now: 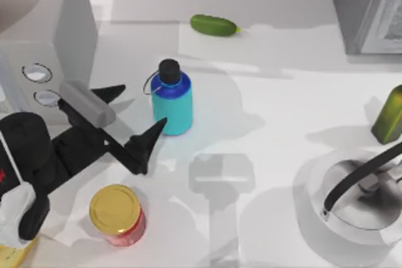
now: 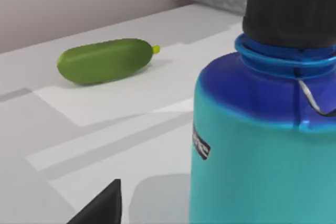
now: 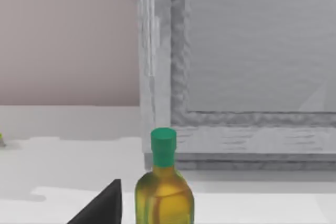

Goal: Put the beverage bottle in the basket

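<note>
While the left pincer point(image 1: 129, 123) stood spread wide just left of the upright beverage bottle point(image 1: 173, 103), one fingertip point(image 1: 158, 128) near its base, the reach was in hand; next, I judged, it should close, lift and carry rightward to the basket point(image 1: 314, 199).

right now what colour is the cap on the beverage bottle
Black. The beverage bottle has a black screw cap, seen best in the top view.

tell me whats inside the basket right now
The basket shows a shiny metallic inside, crossed by its black handle. Nothing is visibly in it; the part past the top view's edge is unseen. The beverage bottle stands outside it.
</note>
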